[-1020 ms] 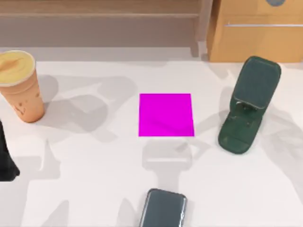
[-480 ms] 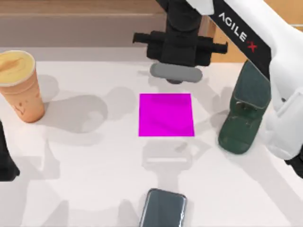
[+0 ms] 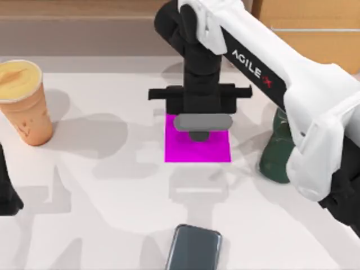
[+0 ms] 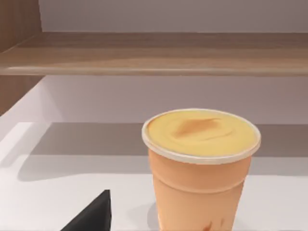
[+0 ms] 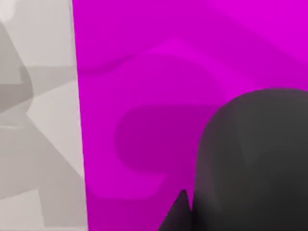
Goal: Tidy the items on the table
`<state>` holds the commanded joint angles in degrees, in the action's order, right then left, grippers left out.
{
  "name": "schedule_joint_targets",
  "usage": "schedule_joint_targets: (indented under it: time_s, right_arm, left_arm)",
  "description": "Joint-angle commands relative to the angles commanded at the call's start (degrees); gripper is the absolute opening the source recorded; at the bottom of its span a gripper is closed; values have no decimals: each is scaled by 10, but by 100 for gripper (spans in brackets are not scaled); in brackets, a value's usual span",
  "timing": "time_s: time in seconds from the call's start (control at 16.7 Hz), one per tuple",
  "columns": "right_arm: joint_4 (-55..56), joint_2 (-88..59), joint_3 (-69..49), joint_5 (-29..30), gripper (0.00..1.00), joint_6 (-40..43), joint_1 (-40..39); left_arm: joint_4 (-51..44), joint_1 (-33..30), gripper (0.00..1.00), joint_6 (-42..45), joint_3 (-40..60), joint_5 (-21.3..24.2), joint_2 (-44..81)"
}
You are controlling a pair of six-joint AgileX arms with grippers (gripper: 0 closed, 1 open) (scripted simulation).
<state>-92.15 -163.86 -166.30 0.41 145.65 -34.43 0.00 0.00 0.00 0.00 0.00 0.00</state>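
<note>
Right gripper (image 3: 198, 134) poised over the flat magenta square mat (image 3: 216, 151) at mid-table, apparently clamped on the small black oval computer mouse (image 5: 255, 159). In the right wrist view, that dark rounded body hangs close above the magenta, with one dark fingertip (image 5: 179, 211) beside it; whether it already touches the mat cannot be told.

Left arm parked at the left side of the large plain white tabletop (image 3: 112, 225), facing the orange yellow-topped paper cup (image 3: 23, 104). Cannot tell the state of its pincer.

By the look of things, barely begun: first item about to be set down, nothing yet released. Glossy dark grey rectangular smartphone (image 3: 194, 247) flat at the near edge, untouched. Cup upright at the far left, untouched. Dark green folding stand (image 3: 275, 154) at the right, partly hidden by the white arm, untouched. Black shape (image 3: 7, 188) at the left edge (item or part of the left arm, impossible to say).

Left to do, probably: lower, let go, then deal with the phone and cup.
</note>
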Motion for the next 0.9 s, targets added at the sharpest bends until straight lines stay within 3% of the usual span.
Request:
schedule_joint_targets:
  time_s: [0.84,0.9]
  right_arm:
    - [-46,-65,-111,1,0,0,0]
    - [-46,-65,-111,1,8,0,0]
  left_arm:
    - [0,0,100,0,0,0,0]
    - [0,0,100,0,0,0,0]
